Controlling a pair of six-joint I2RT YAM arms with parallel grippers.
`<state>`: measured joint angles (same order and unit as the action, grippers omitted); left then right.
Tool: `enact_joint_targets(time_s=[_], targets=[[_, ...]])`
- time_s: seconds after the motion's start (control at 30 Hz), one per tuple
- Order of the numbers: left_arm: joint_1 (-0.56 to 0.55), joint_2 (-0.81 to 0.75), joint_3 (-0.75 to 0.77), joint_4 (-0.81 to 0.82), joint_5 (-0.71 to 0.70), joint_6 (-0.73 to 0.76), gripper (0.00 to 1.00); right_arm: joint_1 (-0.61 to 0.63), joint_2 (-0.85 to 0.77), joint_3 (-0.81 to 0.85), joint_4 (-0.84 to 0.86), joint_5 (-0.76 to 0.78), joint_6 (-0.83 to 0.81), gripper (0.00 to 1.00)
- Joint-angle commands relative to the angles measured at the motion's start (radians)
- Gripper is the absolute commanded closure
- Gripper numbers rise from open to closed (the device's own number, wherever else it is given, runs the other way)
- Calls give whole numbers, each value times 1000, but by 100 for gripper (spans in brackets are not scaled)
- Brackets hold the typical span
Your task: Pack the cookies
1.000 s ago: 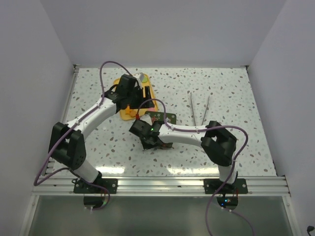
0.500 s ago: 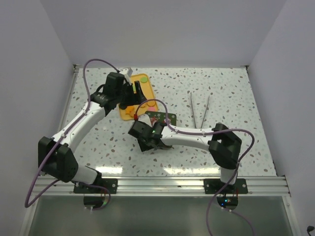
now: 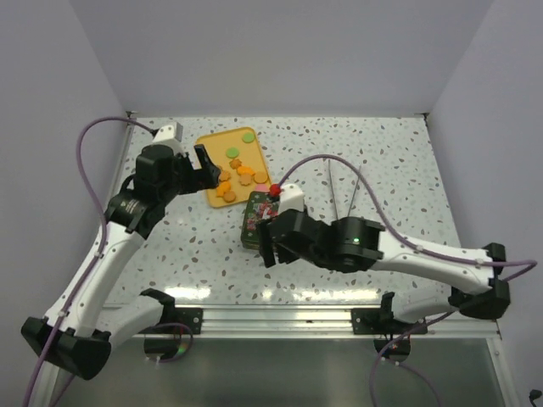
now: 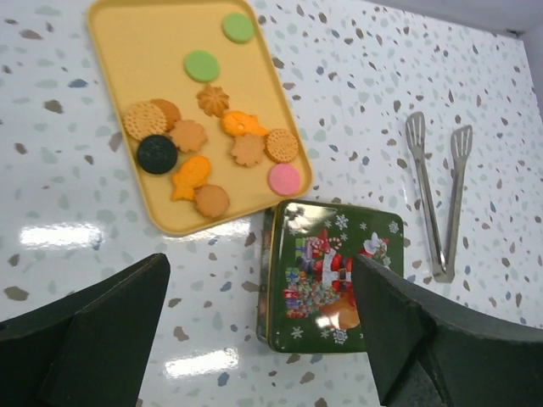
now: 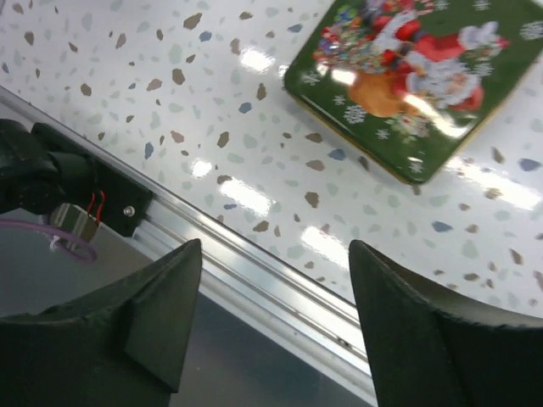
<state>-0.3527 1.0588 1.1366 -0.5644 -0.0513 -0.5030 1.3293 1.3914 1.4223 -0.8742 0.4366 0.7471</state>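
Note:
Several cookies (image 4: pixel 188 134), orange-brown, green, pink and black, lie loose on a yellow tray (image 4: pixel 144 51). In the top view the cookies (image 3: pixel 244 171) and tray (image 3: pixel 214 146) are at the back left. A closed green tin (image 4: pixel 335 275) with a Santa picture lies just in front of the tray's near corner; it also shows in the top view (image 3: pixel 254 222) and the right wrist view (image 5: pixel 416 68). My left gripper (image 4: pixel 259 331) hangs open high above the table, left of the tray (image 3: pixel 204 172). My right gripper (image 3: pixel 267 248) is open and empty high over the table near the tin.
Metal tongs (image 4: pixel 437 195) lie on the speckled table to the right of the tin, seen in the top view as tongs (image 3: pixel 344 191). An aluminium rail (image 5: pixel 254 280) runs along the near edge. White walls close in the left, back and right.
Both arms have drawn back and up. The left gripper left the tray and swung left; the right gripper pulled up off the tin and opened. Cookies and tin are now uncovered.

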Motion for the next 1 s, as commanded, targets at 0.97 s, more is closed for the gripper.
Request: enact_joint_targets(time_s=[0.97], targets=[[69,119,-666,774,-727,145,0,-4,-611,43,-540,304,146,1]])
